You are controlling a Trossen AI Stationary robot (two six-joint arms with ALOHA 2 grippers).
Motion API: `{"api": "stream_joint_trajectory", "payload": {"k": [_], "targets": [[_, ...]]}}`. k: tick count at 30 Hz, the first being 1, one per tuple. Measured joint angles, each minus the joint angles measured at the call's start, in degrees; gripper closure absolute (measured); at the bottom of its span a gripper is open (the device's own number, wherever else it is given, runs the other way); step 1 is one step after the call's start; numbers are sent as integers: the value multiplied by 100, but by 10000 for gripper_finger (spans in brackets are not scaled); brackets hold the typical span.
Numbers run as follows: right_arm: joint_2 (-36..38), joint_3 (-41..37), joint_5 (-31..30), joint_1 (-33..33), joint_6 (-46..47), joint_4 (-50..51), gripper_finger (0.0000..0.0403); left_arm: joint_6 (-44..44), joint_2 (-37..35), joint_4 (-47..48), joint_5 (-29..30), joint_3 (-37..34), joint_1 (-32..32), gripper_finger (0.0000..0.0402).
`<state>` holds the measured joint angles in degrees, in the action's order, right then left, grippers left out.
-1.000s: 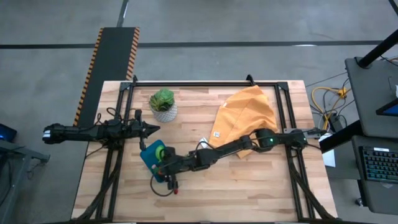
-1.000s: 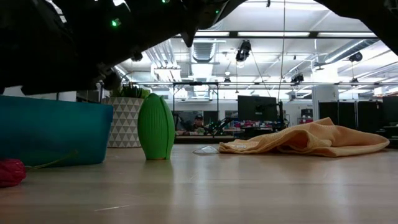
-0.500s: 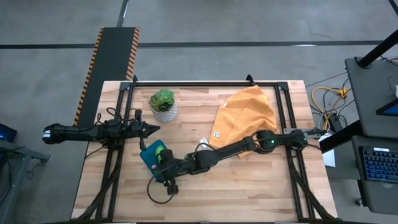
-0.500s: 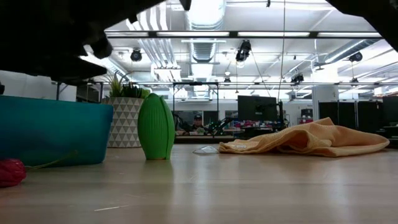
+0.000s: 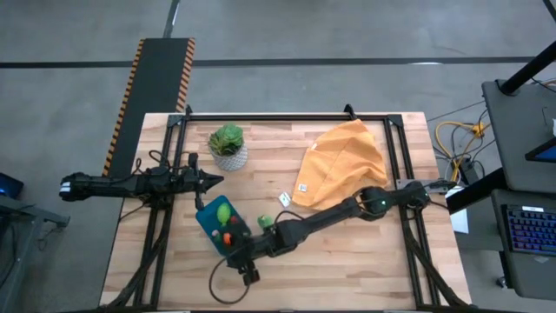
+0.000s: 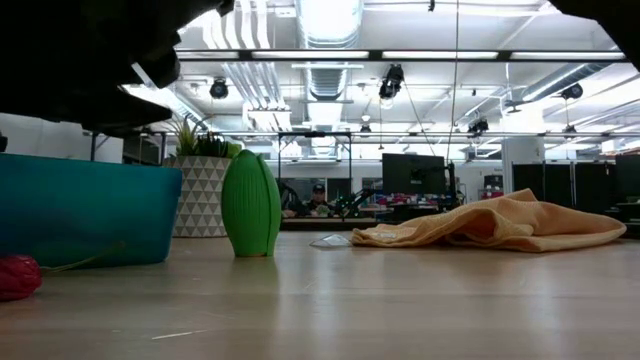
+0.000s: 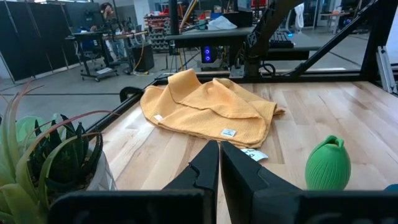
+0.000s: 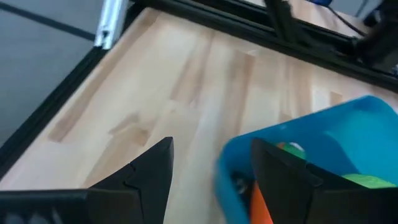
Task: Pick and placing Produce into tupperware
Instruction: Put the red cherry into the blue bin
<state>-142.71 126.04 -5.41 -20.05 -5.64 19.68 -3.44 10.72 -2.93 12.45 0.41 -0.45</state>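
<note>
The teal tupperware [image 5: 211, 219] sits left of the table's middle, with a green piece [image 5: 223, 211] and orange and red pieces [image 5: 228, 235] inside. In the right wrist view its near corner [image 8: 231, 163] and an orange piece [image 8: 261, 205] show. A green pear-shaped piece [image 5: 264, 223] stands upright on the table to its right. A red piece [image 6: 15, 277] lies on the table in front of the tupperware. My right gripper [image 5: 236, 255] hovers open at the tupperware's near corner, holding nothing. My left gripper [image 5: 211, 180] waits shut at the left, above the table.
A potted plant [image 5: 228, 146] stands at the far left, and an orange cloth [image 5: 343, 165] lies at the far right with a small white tag [image 5: 284, 199] beside it. Bare wood stretches along the table's near side.
My right gripper has drawn back from above the tupperware toward the table's near edge and risen a little, staying open. The pieces inside the tupperware and the green piece beside it, covered by the arm before, now show.
</note>
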Motion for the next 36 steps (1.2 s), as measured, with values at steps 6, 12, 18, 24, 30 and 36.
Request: {"api": "stream_joint_trajectory", "payload": {"k": [6, 12, 18, 24, 30, 36], "targets": [[0, 0, 7, -107, -43, 214, 198, 0, 0, 0, 0, 0, -2, 402], [0, 0, 102, -240, -115, 302, 201, 0, 0, 1, 0, 0, -1, 402], [2, 0, 338, -290, -191, 423, 217, 2, 0, -1, 0, -1, 1, 402], [154, -2, 442, -280, -161, 774, 231, 2, 2, 2, 0, 1, -1, 402], [349, -3, 578, -282, -173, 1056, 243, 2, 0, 2, 0, 0, 1, 402], [536, -9, 611, -282, -151, 1301, 255, 3, 2, 2, 0, 2, 0, 402]]}}
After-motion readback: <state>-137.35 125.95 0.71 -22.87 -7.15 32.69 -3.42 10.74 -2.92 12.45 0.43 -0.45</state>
